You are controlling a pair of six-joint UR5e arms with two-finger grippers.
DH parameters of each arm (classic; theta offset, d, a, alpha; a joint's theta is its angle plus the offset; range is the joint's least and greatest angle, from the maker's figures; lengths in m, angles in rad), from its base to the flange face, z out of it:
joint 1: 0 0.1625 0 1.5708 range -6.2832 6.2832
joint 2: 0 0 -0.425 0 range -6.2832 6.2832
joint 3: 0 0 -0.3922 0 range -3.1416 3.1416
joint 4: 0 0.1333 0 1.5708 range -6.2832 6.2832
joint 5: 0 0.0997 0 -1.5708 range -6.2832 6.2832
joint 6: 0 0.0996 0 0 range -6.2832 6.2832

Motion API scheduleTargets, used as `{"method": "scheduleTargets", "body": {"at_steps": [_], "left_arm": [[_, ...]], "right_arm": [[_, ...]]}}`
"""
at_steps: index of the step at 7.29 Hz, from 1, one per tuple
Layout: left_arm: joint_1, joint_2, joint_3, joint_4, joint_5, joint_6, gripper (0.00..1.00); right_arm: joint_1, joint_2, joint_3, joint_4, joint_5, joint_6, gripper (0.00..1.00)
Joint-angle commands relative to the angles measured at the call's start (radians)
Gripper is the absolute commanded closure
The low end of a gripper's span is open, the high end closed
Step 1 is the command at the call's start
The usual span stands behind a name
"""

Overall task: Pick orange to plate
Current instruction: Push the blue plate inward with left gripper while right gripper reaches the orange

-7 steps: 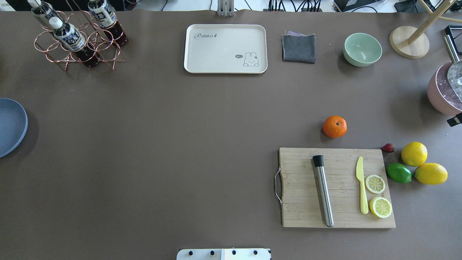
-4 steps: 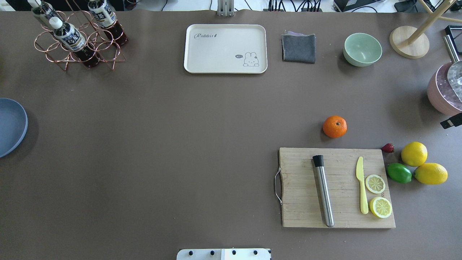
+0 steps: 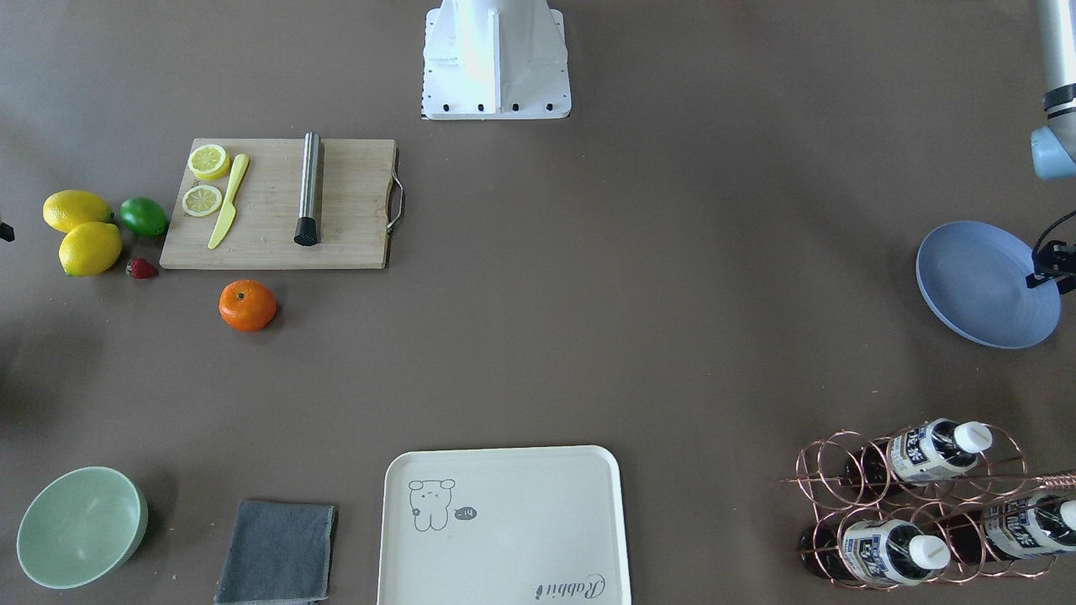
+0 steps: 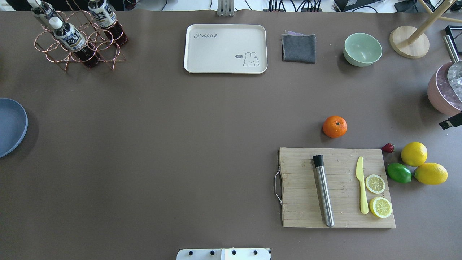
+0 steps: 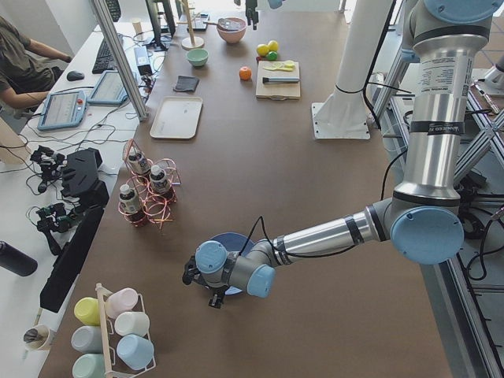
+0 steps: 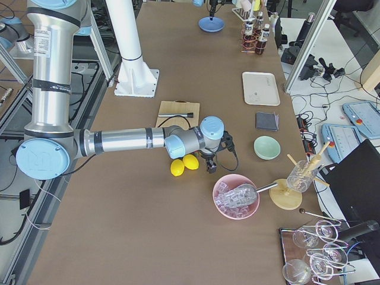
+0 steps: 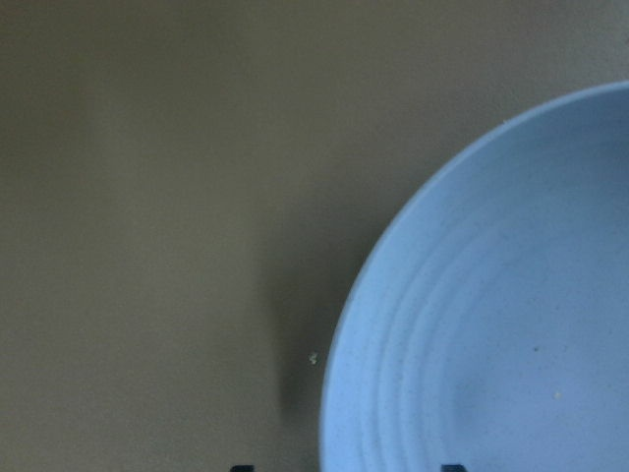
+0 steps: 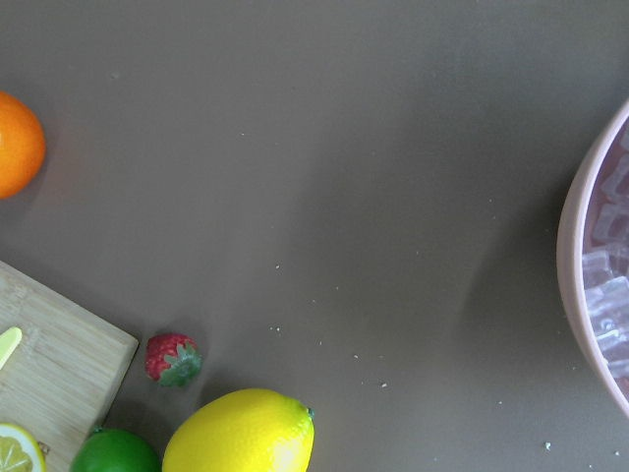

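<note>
The orange (image 4: 334, 126) sits on the brown table just beyond the cutting board (image 4: 306, 216), on the robot's right; it also shows at the left edge of the right wrist view (image 8: 15, 143). The periwinkle plate (image 4: 9, 126) lies empty at the table's far left edge. My left gripper (image 3: 1051, 270) hovers over the plate's rim (image 7: 472, 324); two dark tips stand apart at the bottom of the left wrist view, the rim between them. Only a black sliver of my right gripper (image 4: 451, 122) pokes in at the right edge, well right of the orange; its jaws are hidden.
The board carries a steel muddler (image 4: 323, 191), a yellow knife (image 4: 361, 187) and two lemon slices. Two lemons (image 4: 414, 154), a lime (image 4: 399, 173) and a strawberry (image 4: 388, 147) lie right of it. A pink ice bowl (image 4: 438, 92), green bowl (image 4: 362, 49), cloth, cream tray (image 4: 225, 48) and bottle rack (image 4: 77, 39) line the far side.
The black sliver of the right gripper has crept slightly further in from the overhead view's right edge. The orange, the plate and everything else stay put.
</note>
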Motion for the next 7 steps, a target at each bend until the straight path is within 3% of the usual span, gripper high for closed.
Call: {"method": "scheduleTargets", "body": {"at_steps": [1, 4, 6, 7], "left_arm": [[0.008, -0.003, 0.001, 0.002, 0.001, -0.012, 1.00], [0.008, -0.018, -0.116, 0.039, -0.088, -0.111, 1.00], [0.019, -0.003, -0.322, 0.085, -0.102, -0.356, 1.00], [0.107, 0.000, -0.438, 0.084, -0.110, -0.552, 1.00]], "right_arm": [[-0.001, 0.000, 0.006, 0.000, 0.002, 0.001, 0.00], [-0.015, 0.072, 0.021, -0.002, 0.005, 0.085, 0.00], [-0.111, 0.167, 0.018, 0.000, -0.012, 0.278, 0.00], [-0.163, 0.207, 0.018, 0.000, -0.045, 0.352, 0.00]]}}
